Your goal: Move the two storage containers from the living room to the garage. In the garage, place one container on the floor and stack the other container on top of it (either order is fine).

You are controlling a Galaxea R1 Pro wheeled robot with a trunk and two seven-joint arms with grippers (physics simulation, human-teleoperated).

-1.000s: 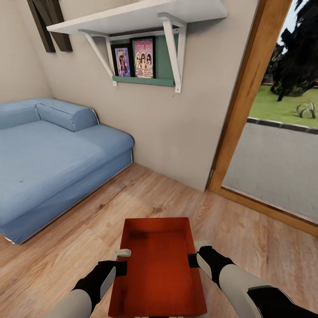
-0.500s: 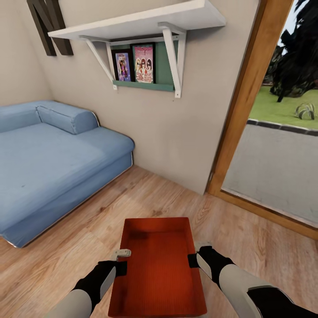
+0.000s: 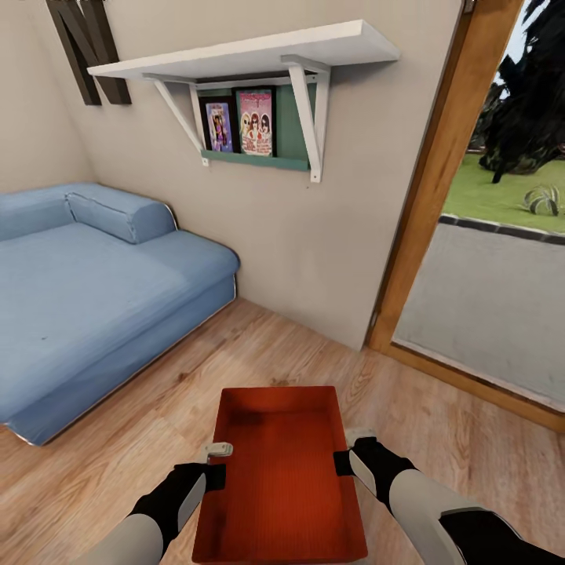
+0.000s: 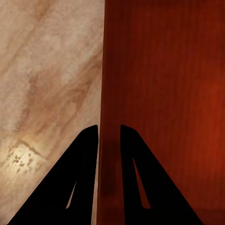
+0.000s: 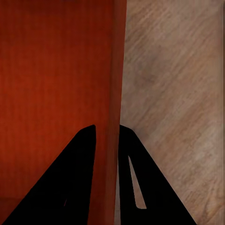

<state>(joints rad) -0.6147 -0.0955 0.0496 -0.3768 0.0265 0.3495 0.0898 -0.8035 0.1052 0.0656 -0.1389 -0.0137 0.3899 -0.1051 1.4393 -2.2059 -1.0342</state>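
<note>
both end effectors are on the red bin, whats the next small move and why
Probably back the base straight away from the corner and carry on toward the garage. The storage container is held off the wood floor, the left end effector and right end effector each shut on a side wall, and the sofa and wall block the way ahead.

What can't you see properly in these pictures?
- Storage container: its near end is cut off by the bottom edge of the head view.
- Blue sofa: its left part runs off that view's left edge.
- Framed pictures under the white shelf: too small to make out details.
- Second container: not seen here.
</note>
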